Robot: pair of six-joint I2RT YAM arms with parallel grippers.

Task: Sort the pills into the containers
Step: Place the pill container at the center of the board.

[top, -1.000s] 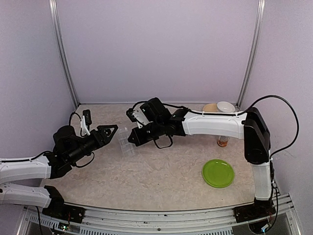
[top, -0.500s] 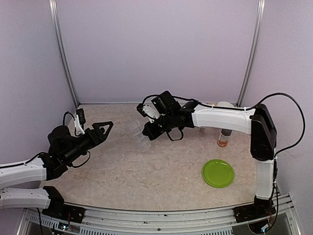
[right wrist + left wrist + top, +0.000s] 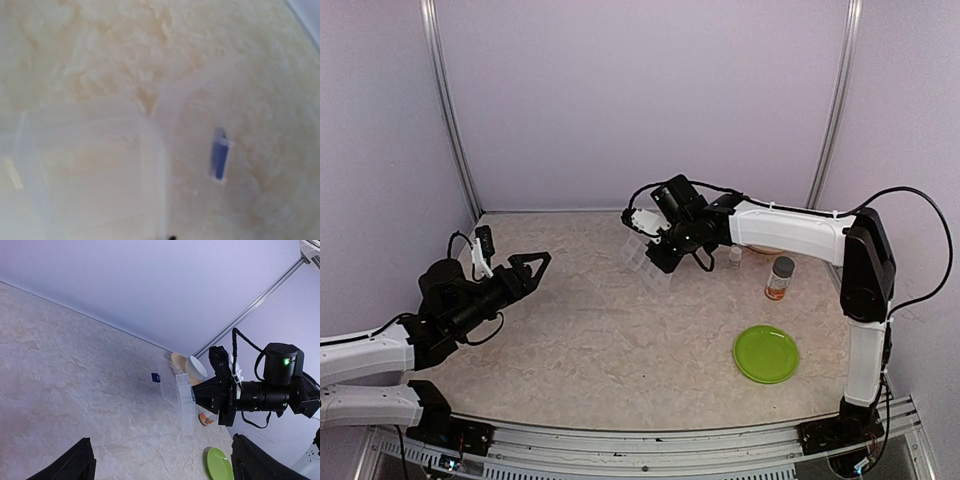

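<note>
The containers are one flat clear pill organiser [image 3: 643,257], held tilted above the table at the back centre, with my right gripper [image 3: 660,254] shut on its edge. In the left wrist view the organiser [image 3: 186,401] hangs edge-on from the black right gripper [image 3: 206,393]. In the right wrist view the organiser [image 3: 100,170] fills the frame, its small blue mark [image 3: 218,159] showing, and the fingers are hidden. My left gripper [image 3: 529,263] stands open at the left, well apart from it, with nothing between its fingers [image 3: 79,463]. No loose pills show.
An amber bottle with a grey cap [image 3: 780,278] stands right of the organiser, with a small clear vial [image 3: 735,257] near it. A green plate [image 3: 766,353] lies front right. A white bowl [image 3: 196,367] and a tan one [image 3: 177,360] sit at the back wall.
My right arm has carried the organiser to the right and toward the back. My left gripper has opened wider and drawn back slightly to the left.
</note>
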